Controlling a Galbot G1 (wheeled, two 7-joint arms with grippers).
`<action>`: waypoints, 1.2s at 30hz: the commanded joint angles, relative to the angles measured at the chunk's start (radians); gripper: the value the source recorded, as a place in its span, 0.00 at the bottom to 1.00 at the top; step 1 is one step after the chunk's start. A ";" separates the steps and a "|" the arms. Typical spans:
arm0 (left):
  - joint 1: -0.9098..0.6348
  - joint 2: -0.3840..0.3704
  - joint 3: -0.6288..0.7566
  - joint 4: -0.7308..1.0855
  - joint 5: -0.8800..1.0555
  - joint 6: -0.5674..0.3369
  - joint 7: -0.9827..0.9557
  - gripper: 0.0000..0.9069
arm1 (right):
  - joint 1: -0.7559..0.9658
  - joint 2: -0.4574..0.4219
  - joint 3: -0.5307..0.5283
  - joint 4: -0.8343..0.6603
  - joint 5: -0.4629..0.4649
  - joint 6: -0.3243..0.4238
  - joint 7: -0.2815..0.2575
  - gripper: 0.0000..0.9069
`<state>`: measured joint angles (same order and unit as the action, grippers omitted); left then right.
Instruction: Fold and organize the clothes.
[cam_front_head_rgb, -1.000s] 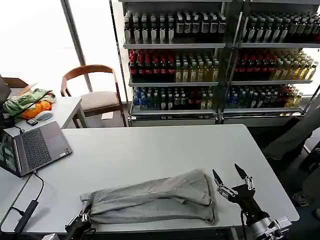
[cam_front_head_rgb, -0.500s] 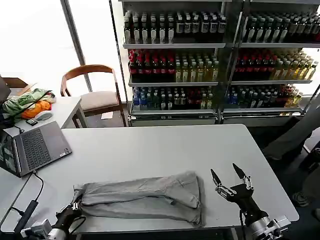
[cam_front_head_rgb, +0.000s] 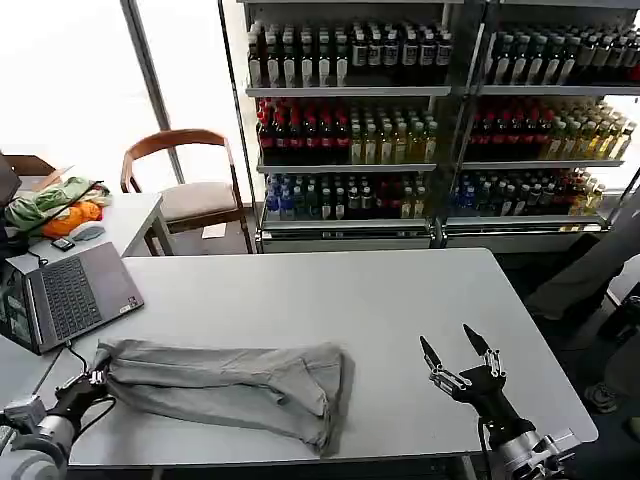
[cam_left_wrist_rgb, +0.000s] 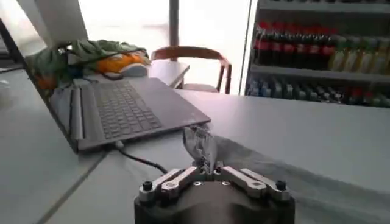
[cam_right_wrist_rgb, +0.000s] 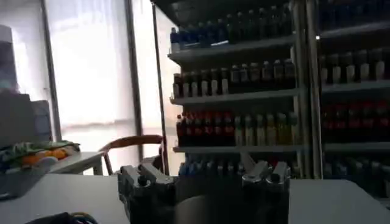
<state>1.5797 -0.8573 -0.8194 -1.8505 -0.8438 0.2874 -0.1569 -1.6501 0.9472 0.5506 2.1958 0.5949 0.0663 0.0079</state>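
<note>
Fabric heap: green-and-orange heap (cam_front_head_rgb: 52, 205) on the side desk, far beyond the left claw, past the laptop.
Laptop: open grey laptop (cam_front_head_rgb: 72, 293) on the side desk, just beyond the left claw; a black cable (cam_front_head_rgb: 62, 402) runs from it down toward that claw.
Left claw: left claw (cam_front_head_rgb: 88, 381) at the near left corner of the white desk (cam_front_head_rgb: 330, 290), low over the surface. Fingers pressed together, clamped on the end of the grey shirt (cam_front_head_rgb: 225, 385). The left wrist view shows the fingertips (cam_left_wrist_rgb: 207, 164) pinching a raised fold of the cloth.
Grey shirt: one bunched, elongated roll lying flat on the desk along its near edge. It stretches from the left claw's grip toward the right claw. Its free end stops well short of the right claw, with bare desk between. No print or collar can be made out.
Right claw: right claw (cam_front_head_rgb: 458, 354) near the near right corner of the desk, raised above the surface, fingers spread apart and holding nothing.
Chair: wooden chair (cam_front_head_rgb: 188, 185) behind the desk, well beyond both claws.
Shelves: bottle shelves (cam_front_head_rgb: 430, 110) along the back wall, farthest from both claws.
</note>
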 joint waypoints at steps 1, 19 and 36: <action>0.001 0.134 -0.183 0.097 -0.028 0.015 0.039 0.00 | 0.003 0.000 -0.005 -0.003 0.001 0.000 0.000 1.00; 0.021 0.082 -0.078 -0.283 -0.060 0.055 -0.058 0.00 | -0.014 0.003 -0.001 0.007 -0.004 0.000 0.001 1.00; -0.043 0.172 0.295 -0.433 -0.120 0.064 -0.172 0.00 | -0.054 0.051 0.008 0.014 -0.052 -0.007 0.000 1.00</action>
<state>1.5816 -0.7168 -0.7725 -2.1579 -0.9407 0.3403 -0.2635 -1.6942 0.9840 0.5559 2.2081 0.5576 0.0587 0.0080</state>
